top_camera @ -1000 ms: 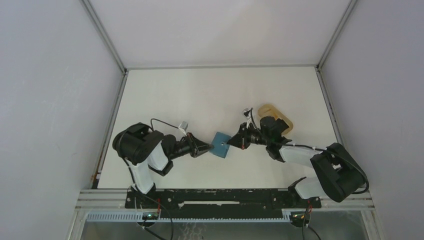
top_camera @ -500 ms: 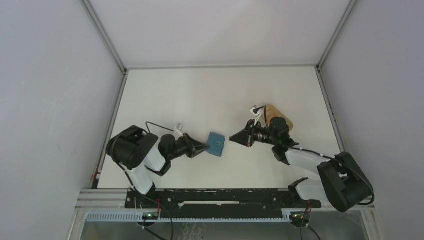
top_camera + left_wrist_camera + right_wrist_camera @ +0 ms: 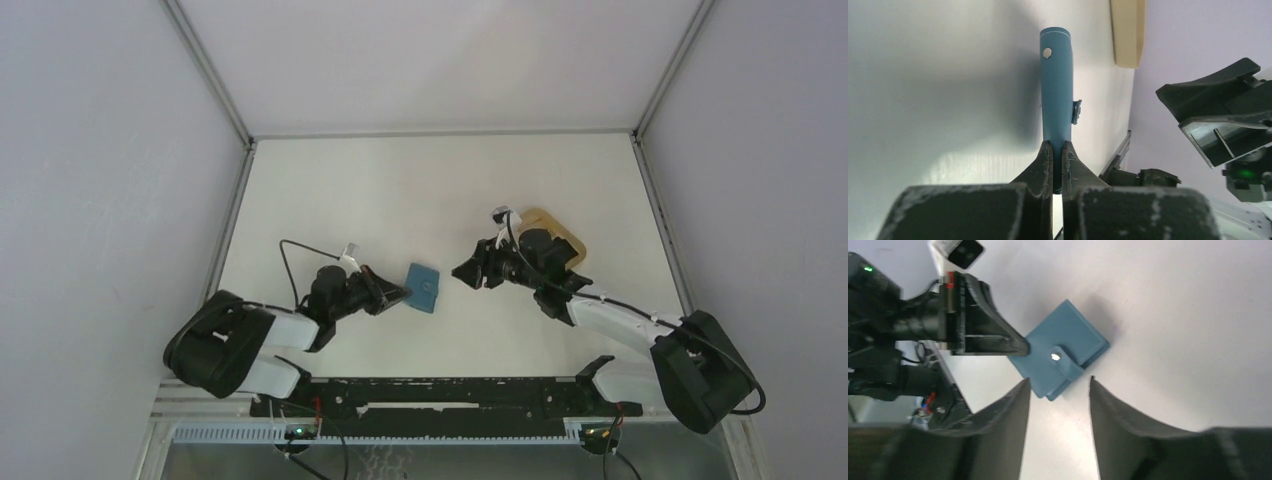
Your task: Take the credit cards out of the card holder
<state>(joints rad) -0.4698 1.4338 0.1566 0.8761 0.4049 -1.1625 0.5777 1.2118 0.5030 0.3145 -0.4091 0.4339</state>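
Observation:
The card holder (image 3: 424, 288) is a small teal-blue wallet, folded closed, held just over the white table left of centre. My left gripper (image 3: 400, 293) is shut on its near edge. The left wrist view shows the card holder (image 3: 1056, 95) edge-on, running away from the left gripper (image 3: 1057, 150). My right gripper (image 3: 462, 272) hangs open a little to the right of the holder, not touching it. From the right wrist, the card holder (image 3: 1068, 335) and its snap tab (image 3: 1063, 362) lie just beyond the open right gripper (image 3: 1059, 380). The credit cards are hidden.
A tan tray (image 3: 558, 236) with rounded corners lies on the table (image 3: 420, 190) under the right arm's wrist, and its end tan tray (image 3: 1128, 30) shows beyond the holder. Grey walls close in the table on three sides.
My right gripper has let go of the holder's right edge and opened. My left gripper has carried the holder slightly left and away.

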